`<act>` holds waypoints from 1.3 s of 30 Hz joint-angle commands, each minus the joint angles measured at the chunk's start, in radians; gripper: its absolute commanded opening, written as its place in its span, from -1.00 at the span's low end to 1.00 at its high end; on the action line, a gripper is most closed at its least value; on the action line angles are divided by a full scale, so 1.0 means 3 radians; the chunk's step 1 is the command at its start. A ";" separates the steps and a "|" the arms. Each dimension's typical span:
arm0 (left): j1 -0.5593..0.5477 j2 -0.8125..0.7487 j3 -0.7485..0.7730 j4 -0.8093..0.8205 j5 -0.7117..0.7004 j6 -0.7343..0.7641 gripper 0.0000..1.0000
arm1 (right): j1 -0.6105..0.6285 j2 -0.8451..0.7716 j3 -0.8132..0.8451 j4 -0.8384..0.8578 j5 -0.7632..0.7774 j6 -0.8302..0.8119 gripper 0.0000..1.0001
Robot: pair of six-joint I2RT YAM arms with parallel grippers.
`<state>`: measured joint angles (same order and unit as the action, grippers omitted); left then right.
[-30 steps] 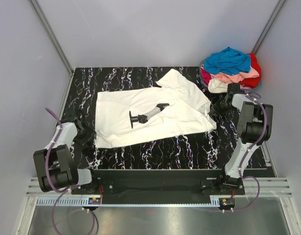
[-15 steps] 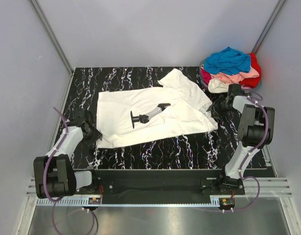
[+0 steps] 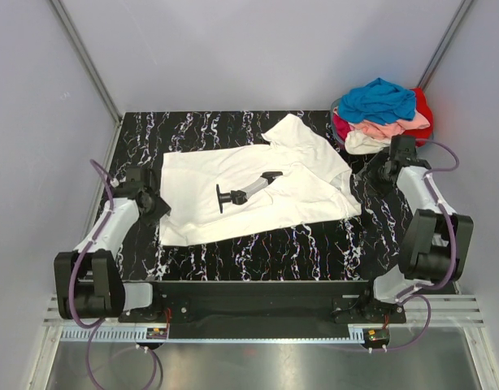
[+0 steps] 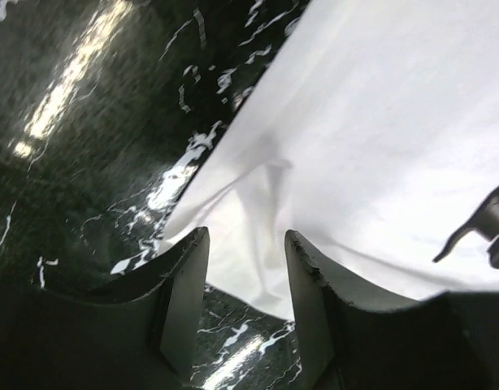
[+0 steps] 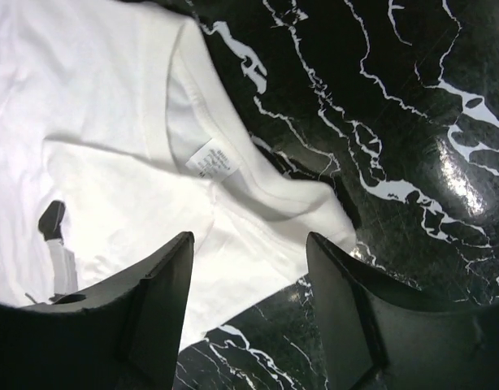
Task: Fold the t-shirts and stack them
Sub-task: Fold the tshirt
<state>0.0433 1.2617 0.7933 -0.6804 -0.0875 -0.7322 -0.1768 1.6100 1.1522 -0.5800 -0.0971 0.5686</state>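
Note:
A cream-white t-shirt [image 3: 258,191] lies spread flat across the black marbled table [image 3: 314,244], a grey-black print [image 3: 243,192] at its middle. My left gripper [image 3: 156,206] sits at the shirt's left hem, open; in the left wrist view the shirt's near corner [image 4: 258,244] lies between the fingers [image 4: 184,301], unpinched. My right gripper [image 3: 370,172] hovers open at the shirt's right end. The right wrist view shows the collar with its label [image 5: 210,161] just ahead of the open gripper [image 5: 249,244]. Nothing is held.
A heap of t-shirts sits at the back right corner: blue [image 3: 384,99] on top, pink [image 3: 388,128], red [image 3: 423,110], a cream one [image 3: 362,143] at the front. Grey walls enclose the table on three sides.
My right gripper has opened, let go of the shirt's right end and drawn slightly back. My left gripper has moved forward along the shirt's left hem. The shirt has barely shifted.

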 commanded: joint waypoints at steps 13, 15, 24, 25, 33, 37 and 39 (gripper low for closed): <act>-0.0058 0.1902 0.2227 0.0156 -0.0143 0.0569 0.11 | 0.0977 -0.0662 -0.0235 0.0077 -0.0510 -0.0336 0.50; -0.0037 0.2200 0.2682 0.0065 -0.0117 0.0610 0.11 | 0.1227 -0.0774 -0.0368 0.0204 -0.0551 -0.0290 0.64; 0.0121 0.3530 0.4283 -0.0380 -0.0143 0.0753 0.15 | 0.1479 -0.1010 -0.0629 0.0220 -0.0704 -0.0361 0.83; 0.0147 0.3652 0.4360 -0.0386 -0.0102 0.0758 0.16 | 0.1479 -0.1046 -0.0665 0.0226 -0.0750 -0.0351 0.83; 0.0183 0.3888 0.4489 -0.0376 -0.0010 0.0682 0.16 | 0.1489 -0.1164 -0.0788 0.0165 -0.0669 -0.0474 0.88; 0.0163 0.3883 0.4351 -0.0304 0.0102 0.0641 0.12 | 0.1484 -0.1128 -0.0768 0.0154 -0.0638 -0.0479 0.88; 0.0137 0.3899 0.4346 -0.0263 0.0108 0.0651 0.04 | 0.1484 -0.1133 -0.0773 0.0164 -0.0648 -0.0469 0.88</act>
<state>0.1009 2.4275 2.1052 -0.7872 -0.0967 -0.5327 0.2619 1.2808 0.9081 -0.5426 -0.2977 0.4477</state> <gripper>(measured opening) 0.544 0.939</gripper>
